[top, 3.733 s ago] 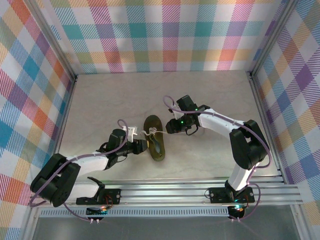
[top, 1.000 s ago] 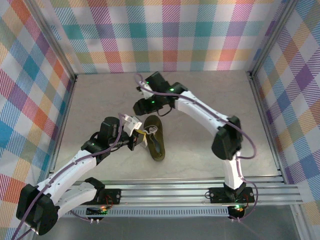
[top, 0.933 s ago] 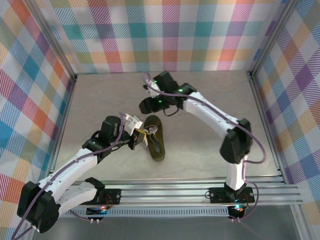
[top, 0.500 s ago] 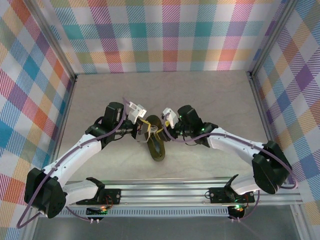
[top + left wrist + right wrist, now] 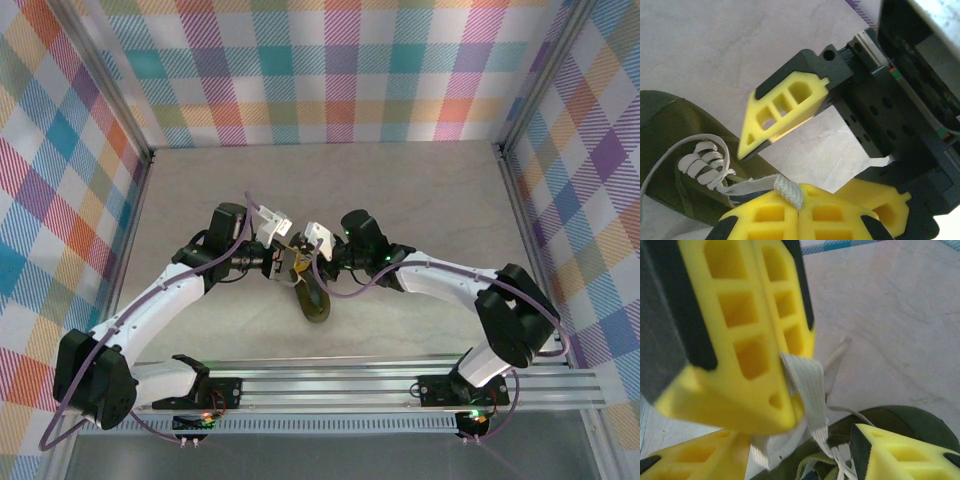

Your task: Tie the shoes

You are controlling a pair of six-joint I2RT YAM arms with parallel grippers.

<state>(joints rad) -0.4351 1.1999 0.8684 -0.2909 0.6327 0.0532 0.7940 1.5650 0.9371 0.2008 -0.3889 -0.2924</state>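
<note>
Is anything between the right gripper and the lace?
Nothing loose. The lace hangs from the shut left gripper, just ahead of the open right gripper, over the shoe. Only that left gripper crowds the approach.

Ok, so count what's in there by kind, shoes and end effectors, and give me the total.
Olive-green shoe: 1
End effectors: 2, the left end effector shut on the lace, the right end effector open
Total: 3

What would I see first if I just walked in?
A small dark green shoe lies in the middle of the table. Over it, the left gripper pinches its cream lace between yellow fingers, and the right gripper hangs open close beside.
</note>
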